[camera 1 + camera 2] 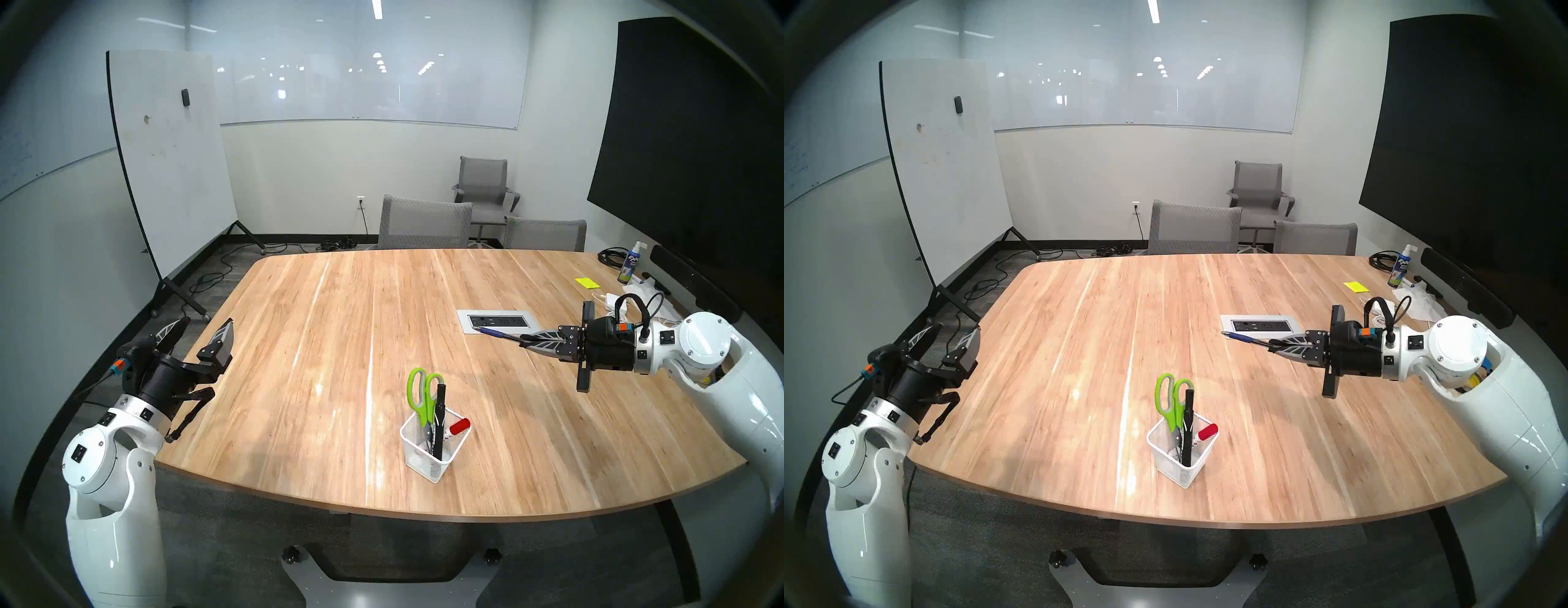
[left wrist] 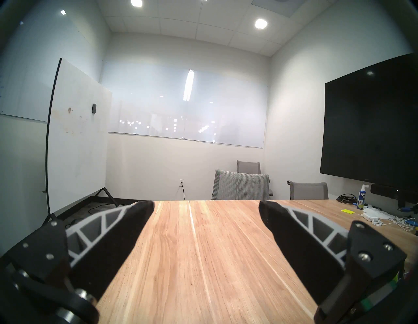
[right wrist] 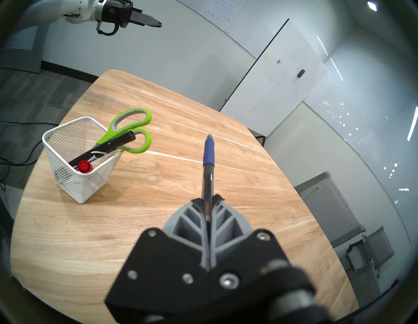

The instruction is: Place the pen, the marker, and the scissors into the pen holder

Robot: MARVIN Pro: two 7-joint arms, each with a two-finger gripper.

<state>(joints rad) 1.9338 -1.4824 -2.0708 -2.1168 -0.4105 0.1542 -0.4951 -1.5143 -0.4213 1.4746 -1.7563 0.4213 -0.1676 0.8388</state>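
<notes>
The white mesh pen holder stands near the table's front edge. In it stand the green-handled scissors, a black marker and a red-capped marker. My right gripper is shut on the slim blue pen, held level above the table, right of and beyond the holder. Over the table's left edge my left gripper hangs open, holding nothing.
A power outlet panel is set into the table under the pen tip. A spray bottle, yellow sticky notes and cables lie at the far right. Grey chairs stand behind the table, a whiteboard at left.
</notes>
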